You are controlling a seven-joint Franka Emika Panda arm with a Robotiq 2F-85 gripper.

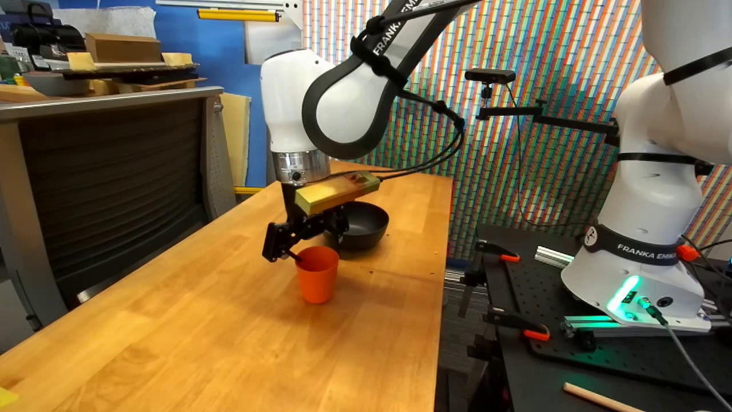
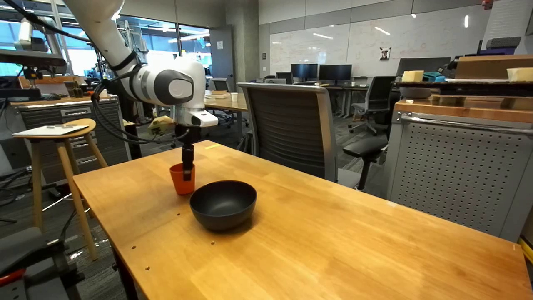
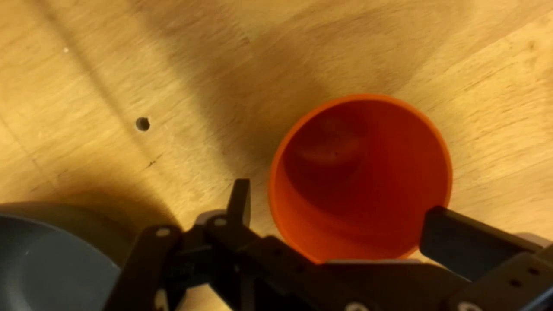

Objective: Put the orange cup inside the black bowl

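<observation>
The orange cup [image 1: 317, 278] stands upright, mouth up, long axis vertical.

Soft shadows across table [image 3: 207, 65], glare on whiteboard [image 2: 366, 41]

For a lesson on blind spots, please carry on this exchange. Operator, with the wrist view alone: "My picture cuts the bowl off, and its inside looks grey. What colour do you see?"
Observer: The bowl looks black in both exterior views.
Operator: I can't judge its full width. Is it wider than the cup?
Observer: Yes, its rim looks wider than the cup's in both exterior views.
Operator: And what stands alongside the table?
Observer: A chair, by the long edge; both exterior views show it.
</observation>
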